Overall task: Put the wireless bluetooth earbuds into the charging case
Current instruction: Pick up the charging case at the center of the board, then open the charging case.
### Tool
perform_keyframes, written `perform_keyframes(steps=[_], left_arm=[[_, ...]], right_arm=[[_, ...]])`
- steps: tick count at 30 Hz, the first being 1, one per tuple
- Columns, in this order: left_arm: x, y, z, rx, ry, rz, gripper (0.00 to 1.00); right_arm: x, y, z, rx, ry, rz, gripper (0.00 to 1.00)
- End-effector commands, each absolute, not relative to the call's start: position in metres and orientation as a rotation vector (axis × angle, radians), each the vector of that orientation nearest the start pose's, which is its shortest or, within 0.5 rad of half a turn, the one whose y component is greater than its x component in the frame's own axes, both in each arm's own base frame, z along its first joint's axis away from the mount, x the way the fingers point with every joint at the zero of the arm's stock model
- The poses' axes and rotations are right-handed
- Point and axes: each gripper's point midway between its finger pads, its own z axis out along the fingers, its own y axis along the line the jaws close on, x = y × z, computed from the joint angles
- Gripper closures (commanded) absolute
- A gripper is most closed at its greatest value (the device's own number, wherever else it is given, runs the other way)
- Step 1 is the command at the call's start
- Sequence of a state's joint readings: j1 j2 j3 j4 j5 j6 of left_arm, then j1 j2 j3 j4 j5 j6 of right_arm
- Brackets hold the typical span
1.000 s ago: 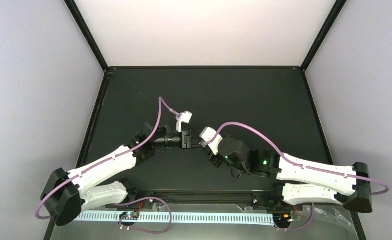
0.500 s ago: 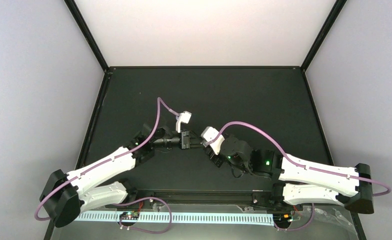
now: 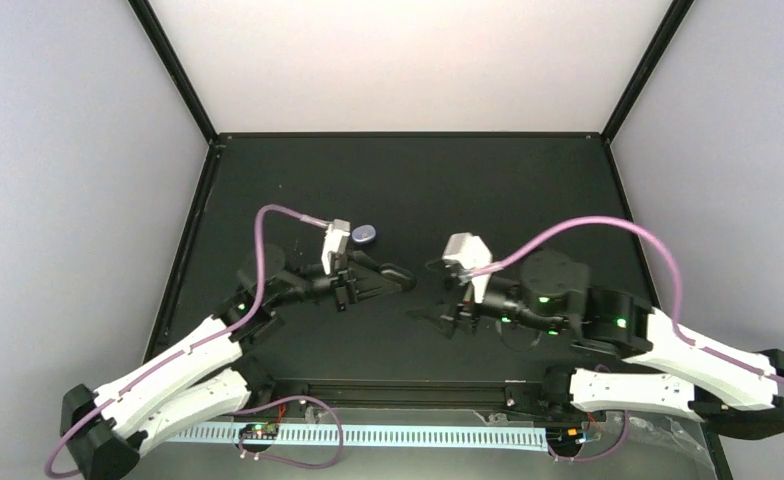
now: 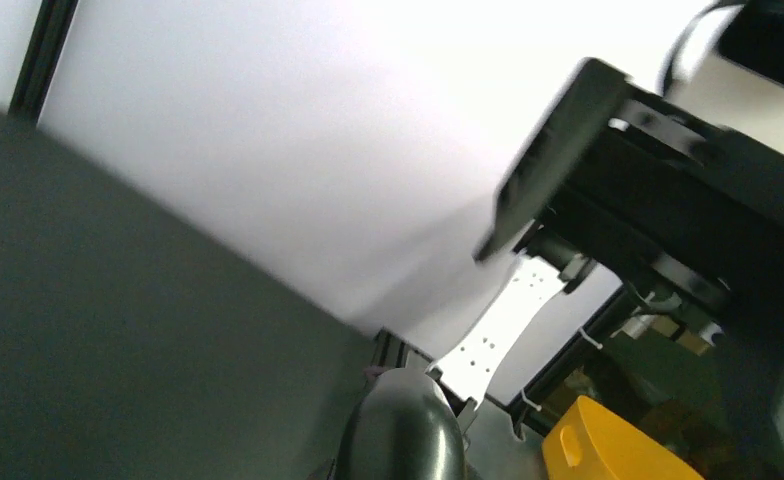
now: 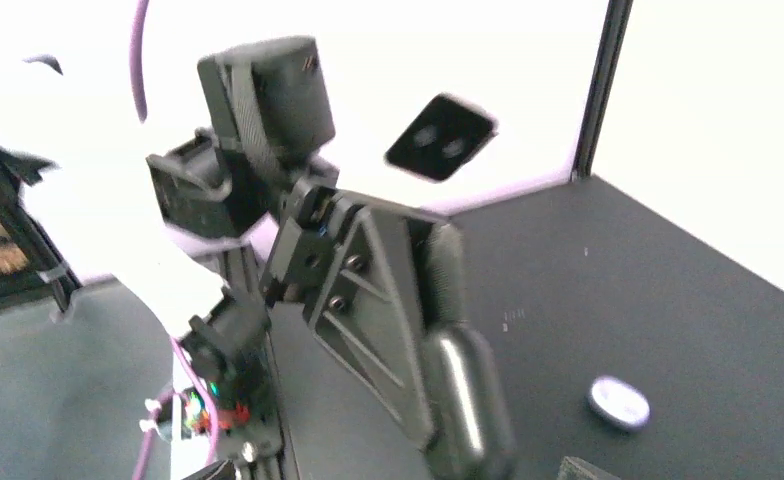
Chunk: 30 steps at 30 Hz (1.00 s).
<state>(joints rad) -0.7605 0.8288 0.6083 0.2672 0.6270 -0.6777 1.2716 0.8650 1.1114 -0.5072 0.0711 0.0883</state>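
**A:** What does the overhead camera show?

**B:** A matte black table (image 3: 418, 180) with white walls around it. The left gripper (image 3: 393, 280) reaches rightward near the table's middle. Its jaws are clamped on a glossy black oval charging case (image 3: 404, 273). The right gripper (image 3: 426, 292) faces it from the right, near but not touching, with its fingers spread wide and nothing between them. A small round bluish disc with a pale rim (image 3: 364, 235) lies on the table just beside the left arm's white wrist camera (image 3: 337, 240). I cannot tell what the disc is.

**A:** And the left wrist camera?

**B:** It is blurred. The charging case (image 4: 403, 430) shows as a dark rounded hump at the bottom edge. The black table is to the left and a white wall is behind. A bright yellow plastic object (image 4: 608, 450) sits at the lower right.

**A:** The right wrist camera?

**B:** It looks at the left gripper (image 5: 448, 400), which is tilted with the case (image 5: 465, 395) pinched at its tips. The disc (image 5: 618, 402) lies on the table to the right, apart from it.
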Motion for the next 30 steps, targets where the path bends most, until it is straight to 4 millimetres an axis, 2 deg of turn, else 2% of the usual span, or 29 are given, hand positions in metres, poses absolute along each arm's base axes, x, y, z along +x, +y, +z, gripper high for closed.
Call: perform_keyframes(steps=[1, 4, 7, 13, 21, 30], left_arm=[[0.128, -0.264, 0.368, 0.747, 1.319, -1.506, 0.98], [0.122, -0.253, 0.379, 0.716, 1.214, -1.495, 0.98], [0.114, -0.241, 0.388, 0.694, 1.074, -1.482, 0.98], [0.101, -0.231, 0.395, 0.716, 0.953, -1.449, 0.98], [0.088, -0.222, 0.398, 0.745, 0.866, -1.411, 0.99], [0.081, -0.220, 0.395, 0.796, 0.834, -1.354, 0.99]], right_arm=[[0.094, 0.271, 0.406, -0.965, 1.553, 0.950, 0.16], [0.111, 0.269, 0.410, -0.880, 1.572, 0.890, 0.15], [0.110, 0.282, 0.410, -0.890, 1.577, 0.917, 0.15], [0.107, 0.301, 0.419, -0.907, 1.539, 0.982, 0.16], [0.113, 0.318, 0.411, -0.924, 1.579, 0.960, 0.18], [0.115, 0.325, 0.428, -0.863, 1.541, 1.023, 0.19]])
